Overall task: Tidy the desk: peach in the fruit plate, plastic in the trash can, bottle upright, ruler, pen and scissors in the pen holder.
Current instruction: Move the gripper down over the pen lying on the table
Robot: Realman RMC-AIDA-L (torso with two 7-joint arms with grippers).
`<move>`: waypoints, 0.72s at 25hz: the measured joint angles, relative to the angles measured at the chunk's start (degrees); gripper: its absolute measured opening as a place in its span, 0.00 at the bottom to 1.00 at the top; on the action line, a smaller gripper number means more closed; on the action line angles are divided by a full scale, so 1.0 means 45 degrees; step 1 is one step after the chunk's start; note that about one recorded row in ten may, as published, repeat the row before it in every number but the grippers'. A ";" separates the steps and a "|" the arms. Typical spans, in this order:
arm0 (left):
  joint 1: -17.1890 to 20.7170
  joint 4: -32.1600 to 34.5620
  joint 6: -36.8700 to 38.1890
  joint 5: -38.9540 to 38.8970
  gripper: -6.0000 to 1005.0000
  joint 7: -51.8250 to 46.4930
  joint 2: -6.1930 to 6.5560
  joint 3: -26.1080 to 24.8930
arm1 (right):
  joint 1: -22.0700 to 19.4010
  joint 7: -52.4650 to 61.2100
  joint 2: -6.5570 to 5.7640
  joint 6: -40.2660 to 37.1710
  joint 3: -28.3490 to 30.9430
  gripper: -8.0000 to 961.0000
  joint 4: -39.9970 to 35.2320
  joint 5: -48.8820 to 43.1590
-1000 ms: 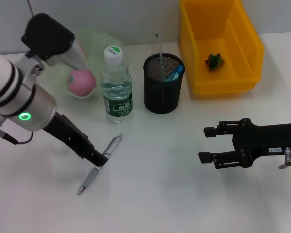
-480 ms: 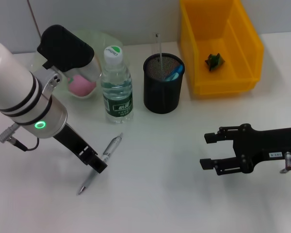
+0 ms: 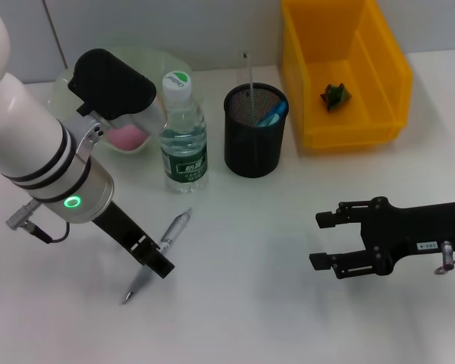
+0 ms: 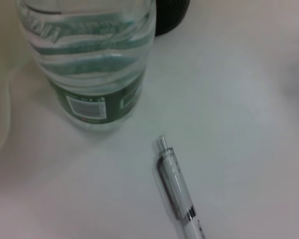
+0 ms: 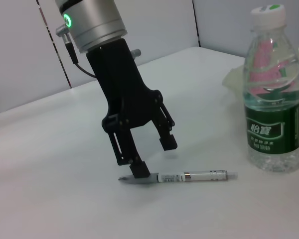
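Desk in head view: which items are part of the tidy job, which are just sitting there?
Job items:
pen, lying under the open left hand
bottle, upright
pen holder
peach in fruit plate
yellow trash can with green scrap

Just there:
right hand, open, idle over bare table

The left arm is a thick white cylinder ringed by 2 black bands, ending in a silver metal wrist section with a small glowing green ring light. A black box-shaped housing sits on its upper side, and a thin dark cable with a metal plug loops off the silver section. Beyond it, the matte black left gripper (image 5: 152, 157) has 2 slim fingers. The black right gripper (image 3: 324, 240) carries a small white label and a silver connector behind its fingers.
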 joint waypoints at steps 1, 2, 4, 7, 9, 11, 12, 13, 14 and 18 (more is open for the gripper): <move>0.0000 0.0000 0.0000 0.0000 0.82 0.0000 0.0000 0.0000 | 0.0000 0.0000 0.0000 0.0000 0.0000 0.79 0.0000 0.0000; -0.0002 -0.0040 -0.0067 -0.0003 0.82 -0.0026 0.0000 0.0052 | 0.0004 -0.0001 0.0001 0.0001 0.0000 0.79 -0.0014 -0.0002; -0.0013 -0.0092 -0.0119 -0.0007 0.81 -0.0042 -0.0001 0.0090 | 0.0008 -0.0004 0.0002 0.0005 -0.0005 0.79 -0.0051 -0.0002; -0.0120 -0.0424 -0.0250 -0.0274 0.80 0.0074 -0.0001 0.0460 | 0.0013 -0.0007 0.0002 0.0013 -0.0007 0.79 -0.0072 -0.0003; -0.0139 -0.0483 -0.0288 -0.0338 0.80 0.0102 -0.0001 0.0548 | 0.0016 -0.0009 0.0002 0.0022 -0.0007 0.79 -0.0074 -0.0002; -0.0189 -0.0604 -0.0381 -0.0371 0.79 0.0122 -0.0001 0.0636 | 0.0018 -0.0010 0.0002 0.0028 -0.0006 0.79 -0.0076 -0.0002; -0.0203 -0.0625 -0.0395 -0.0371 0.72 0.0130 0.0000 0.0637 | 0.0018 -0.0011 0.0002 0.0029 -0.0007 0.79 -0.0081 -0.0003; -0.0226 -0.0640 -0.0428 -0.0371 0.72 0.0145 0.0000 0.0637 | 0.0018 -0.0013 0.0002 0.0053 -0.0007 0.79 -0.0088 -0.0002; -0.0229 -0.0640 -0.0441 -0.0370 0.71 0.0153 0.0000 0.0637 | 0.0018 -0.0013 0.0002 0.0053 -0.0007 0.79 -0.0088 -0.0002; -0.0238 -0.0717 -0.0536 -0.0309 0.70 0.0157 0.0000 0.0637 | 0.0019 -0.0013 0.0002 0.0167 -0.0006 0.79 -0.0094 -0.0003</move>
